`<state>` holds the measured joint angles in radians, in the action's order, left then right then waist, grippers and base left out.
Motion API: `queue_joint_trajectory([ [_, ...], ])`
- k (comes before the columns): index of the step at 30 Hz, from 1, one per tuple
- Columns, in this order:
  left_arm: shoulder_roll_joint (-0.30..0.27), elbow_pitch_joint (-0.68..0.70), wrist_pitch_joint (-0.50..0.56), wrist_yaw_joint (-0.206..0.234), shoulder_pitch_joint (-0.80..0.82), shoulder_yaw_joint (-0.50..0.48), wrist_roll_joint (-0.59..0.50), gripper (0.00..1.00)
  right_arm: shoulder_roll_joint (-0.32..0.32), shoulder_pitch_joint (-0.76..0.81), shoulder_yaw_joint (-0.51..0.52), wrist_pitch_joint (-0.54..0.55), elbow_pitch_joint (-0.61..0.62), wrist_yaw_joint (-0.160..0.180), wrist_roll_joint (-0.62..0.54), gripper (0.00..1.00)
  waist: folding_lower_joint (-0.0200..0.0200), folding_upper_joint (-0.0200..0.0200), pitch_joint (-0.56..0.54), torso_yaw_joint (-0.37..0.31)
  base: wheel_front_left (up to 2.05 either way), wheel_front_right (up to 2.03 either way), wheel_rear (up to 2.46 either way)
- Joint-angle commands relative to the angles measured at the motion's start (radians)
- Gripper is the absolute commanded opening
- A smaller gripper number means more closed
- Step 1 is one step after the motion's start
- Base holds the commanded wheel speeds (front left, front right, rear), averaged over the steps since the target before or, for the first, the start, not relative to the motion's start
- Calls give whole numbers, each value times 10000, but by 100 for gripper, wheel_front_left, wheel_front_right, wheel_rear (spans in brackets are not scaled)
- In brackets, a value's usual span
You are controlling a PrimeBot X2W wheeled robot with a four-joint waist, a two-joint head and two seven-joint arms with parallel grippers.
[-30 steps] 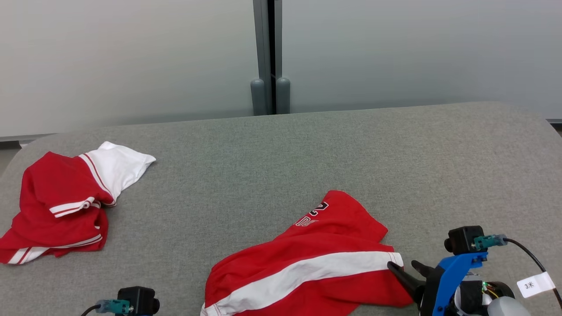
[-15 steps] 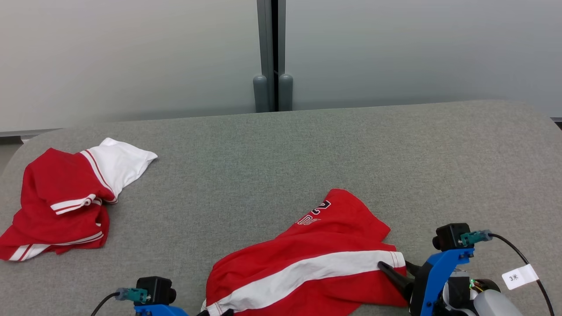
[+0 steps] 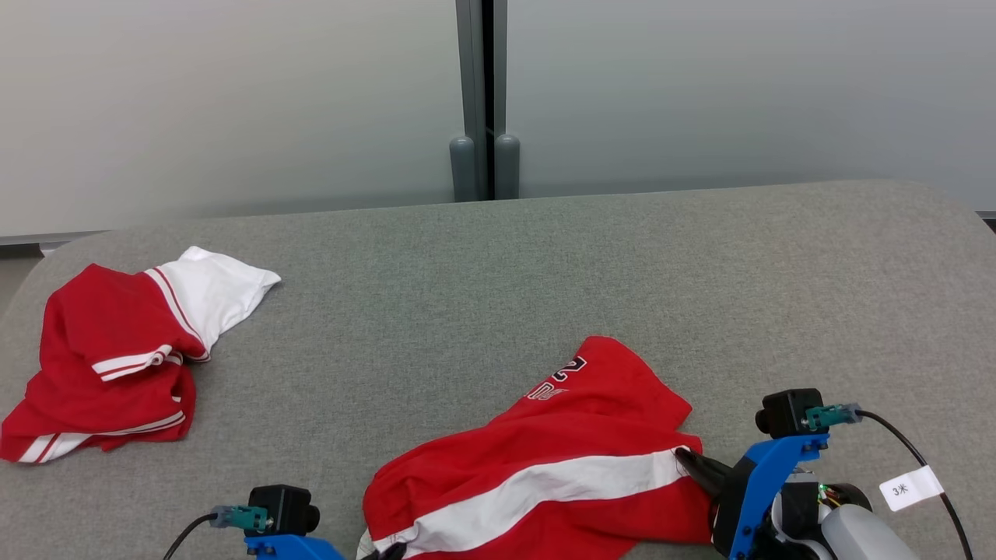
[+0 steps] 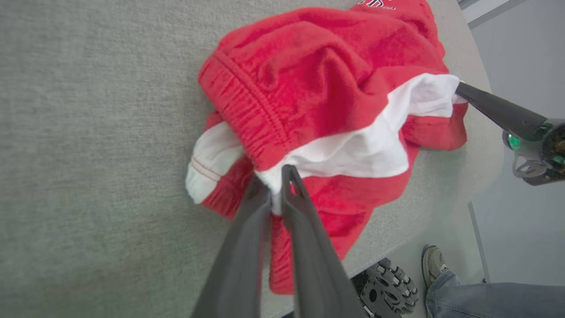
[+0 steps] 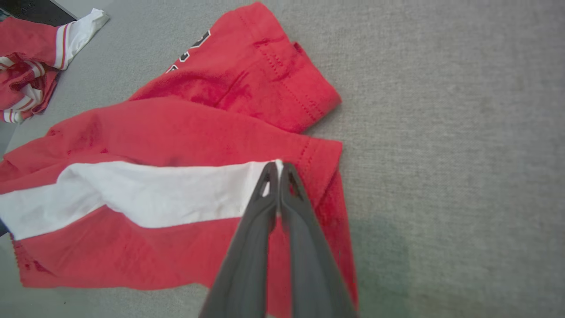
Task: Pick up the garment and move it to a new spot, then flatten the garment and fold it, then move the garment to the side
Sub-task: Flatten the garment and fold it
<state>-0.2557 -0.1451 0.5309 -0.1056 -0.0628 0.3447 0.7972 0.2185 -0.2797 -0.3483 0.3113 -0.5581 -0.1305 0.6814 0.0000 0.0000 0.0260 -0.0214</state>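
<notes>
Garment (image 3: pixel 545 435) crosswise, waistband (image 4: pixel 240 119) toward left

- The bottom edge of the head view cuts off the near hem of the red garment (image 3: pixel 545 474) and all but the dark tips of the left gripper (image 3: pixel 387 553).
- You cannot read the print (image 3: pixel 562 379): a fold hides part of it.
- In the left wrist view, the frame edge leaves you only a shoe (image 4: pixel 435 265) and a denim leg (image 4: pixel 485 300) of the person.
- In the right wrist view, the corner crops the second garment (image 5: pixel 26 84).
</notes>
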Motion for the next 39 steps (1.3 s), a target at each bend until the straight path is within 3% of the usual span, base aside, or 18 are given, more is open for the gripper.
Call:
queue_joint_trajectory([
  [1, -42, -32, 27, -36, 159, 35, 70, 0, 84, -179, -60, -112, -66, -5, 101, 0, 0, 0, 0, 12, 0, 0, 0],
  [7, -135, 100, -249, -89, 116, -84, 140, 0, 296, -211, -118, -730, 19, -3, 556, 0, 0, 0, -4, 44, 0, 0, 0],
  [14, -360, 909, -587, -110, 262, -329, 105, 0, 705, 117, -245, -1274, 1617, -3, 2031, 0, 0, 0, 35, 59, 0, 0, 0],
  [21, -792, 1664, -669, -143, 1491, -922, 231, 0, 1029, -477, -205, -1756, 2710, -5, 2935, 0, 0, 0, 570, -36, 0, 0, 0],
  [26, -1002, 1043, -369, -209, 3559, -1210, 520, 0, 1171, -1917, -427, -1720, 2620, -5, 3368, 0, 0, 0, 1513, -88, 0, 0, 0],
  [33, -1097, -1244, 192, -269, 7559, -843, 742, 0, 1291, -5212, -901, -2066, 1699, -5, 3813, 0, 0, 0, 3152, -139, 0, 0, 0],
  [39, -1165, -2759, -240, -257, 10832, -773, 922, 0, 1201, -8164, -1345, -2623, 643, -5, 3985, 0, 0, 0, 4288, -271, 0, 0, 0],
])
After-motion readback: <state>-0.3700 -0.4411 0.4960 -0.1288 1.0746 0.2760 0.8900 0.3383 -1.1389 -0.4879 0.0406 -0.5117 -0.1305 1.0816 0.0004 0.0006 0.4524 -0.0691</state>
